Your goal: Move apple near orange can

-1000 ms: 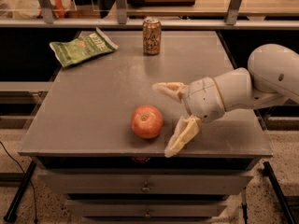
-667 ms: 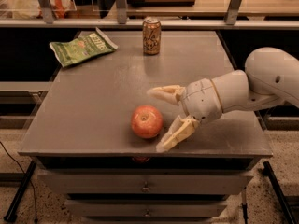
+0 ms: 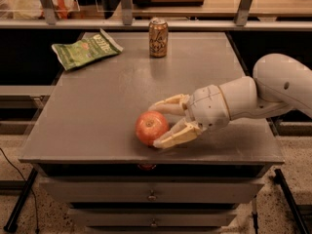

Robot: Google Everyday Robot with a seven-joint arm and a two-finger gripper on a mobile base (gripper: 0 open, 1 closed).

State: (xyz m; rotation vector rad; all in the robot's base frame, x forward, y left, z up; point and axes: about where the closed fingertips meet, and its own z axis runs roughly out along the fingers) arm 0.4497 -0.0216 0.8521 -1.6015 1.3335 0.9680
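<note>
The red-orange apple [image 3: 151,127] rests on the grey tabletop [image 3: 107,101] near its front edge. The orange can [image 3: 158,38] stands upright at the far edge of the table, well behind the apple. My gripper [image 3: 157,125] reaches in from the right on a white arm. Its two cream fingers are spread on either side of the apple, one behind it and one in front, with the tips reaching past its right side to about its middle. The apple still sits on the table.
A green chip bag [image 3: 85,48] lies at the far left of the table. Drawers with small knobs [image 3: 152,196] sit below the tabletop. A shelf with metal posts runs behind the table.
My gripper has moved left towards the apple, so its open fingers now bracket it. The apple and can have not moved.
</note>
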